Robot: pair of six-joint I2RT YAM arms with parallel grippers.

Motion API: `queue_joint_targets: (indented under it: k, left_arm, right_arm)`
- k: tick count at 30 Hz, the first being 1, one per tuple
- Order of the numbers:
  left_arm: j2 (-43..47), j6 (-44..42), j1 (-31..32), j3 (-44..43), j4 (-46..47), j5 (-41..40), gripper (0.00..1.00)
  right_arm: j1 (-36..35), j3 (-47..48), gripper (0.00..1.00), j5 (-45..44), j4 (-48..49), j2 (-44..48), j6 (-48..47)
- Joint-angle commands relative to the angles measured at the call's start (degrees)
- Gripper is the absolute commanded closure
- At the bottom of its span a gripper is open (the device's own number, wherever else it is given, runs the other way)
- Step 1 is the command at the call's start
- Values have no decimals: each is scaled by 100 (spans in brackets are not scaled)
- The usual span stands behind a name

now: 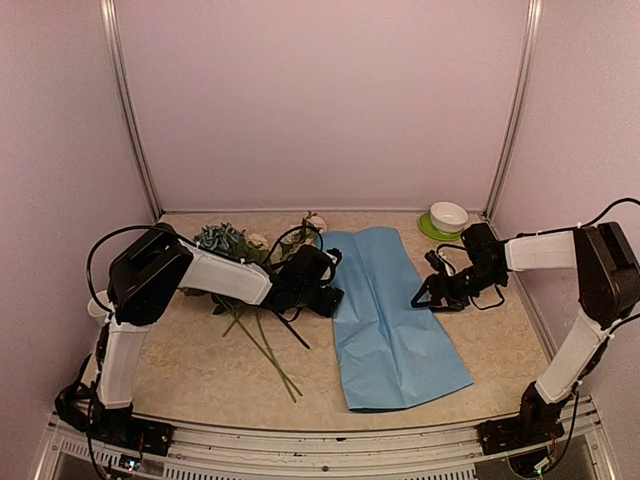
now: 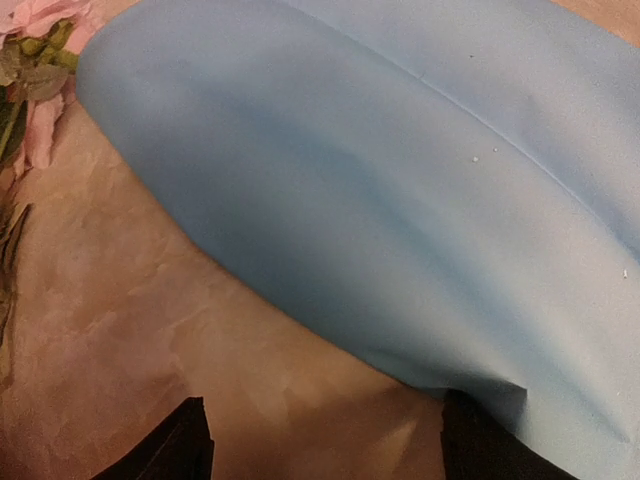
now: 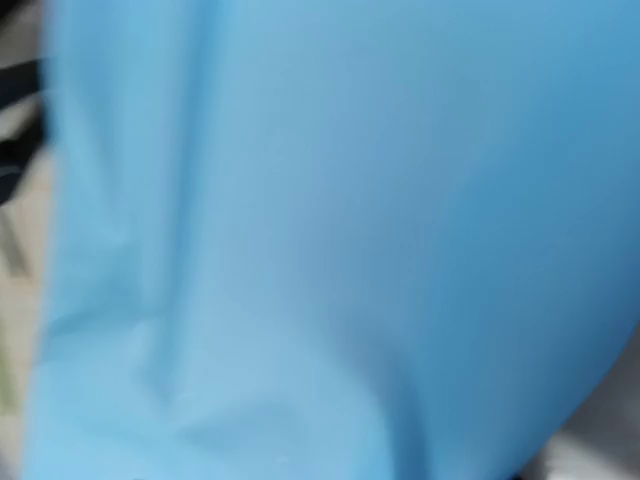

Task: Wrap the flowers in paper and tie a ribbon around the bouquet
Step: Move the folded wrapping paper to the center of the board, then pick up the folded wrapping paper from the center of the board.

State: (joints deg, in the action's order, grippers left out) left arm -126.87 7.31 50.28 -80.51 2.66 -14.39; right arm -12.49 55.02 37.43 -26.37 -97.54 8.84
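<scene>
The light blue paper (image 1: 385, 310) is lying flat in the middle of the bench (image 1: 190, 370), with the flowers (image 1: 222, 240) just beside its left edge, partly under the left arm. The left gripper (image 2: 330, 455) is hovering at that edge, its fingers (image 2: 180, 450) spread wide and one tip seemingly touching the paper. The right gripper (image 1: 425, 297) is hanging at the paper's right edge, and its blurred wrist view is not showing how its fingers stand.

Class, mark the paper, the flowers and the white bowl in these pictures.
paper (image 1: 392, 320): top view, middle of the flat sheet.
flowers (image 1: 222, 238): top view, the blue-grey blooms.
white bowl (image 1: 449, 224): top view, its near wall.
</scene>
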Motion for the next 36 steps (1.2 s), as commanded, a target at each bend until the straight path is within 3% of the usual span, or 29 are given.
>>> queue_joint_targets:
  k: [1,7,14,22,30,32,33,36]
  left_arm:
    - [485,-271,-56,355,143,-256,22]
    - [1170,-695,145,870,688,-206,15]
    - [1437,-887,524,1140,450,-45,14]
    - [1319,-738,999,1540,473,556,16]
    - [1051,-479,966,1680,728,682,18]
    - [1050,-478,956,1693,757,701,18]
    - [1057,-482,949,1707,781,709,18]
    - [1197,-522,923,1782,838,706,19]
  right_arm:
    - [-94,-603,31,1308,1296,503,900]
    - [-144,-1089,37,1581,2132,555,1432]
    - [-148,-1332,40,1668,2380,648,1552]
    - [-335,-1895,39,1909,3218,394,2129]
    - [-709,-1901,39,1987,3542,467,2497]
    - [-843,-1913,46,1971,3625,480,2559]
    - [-878,-1911,54,1944,3635,501,2571]
    - [-895,-1857,93,1859,3632,564,2683]
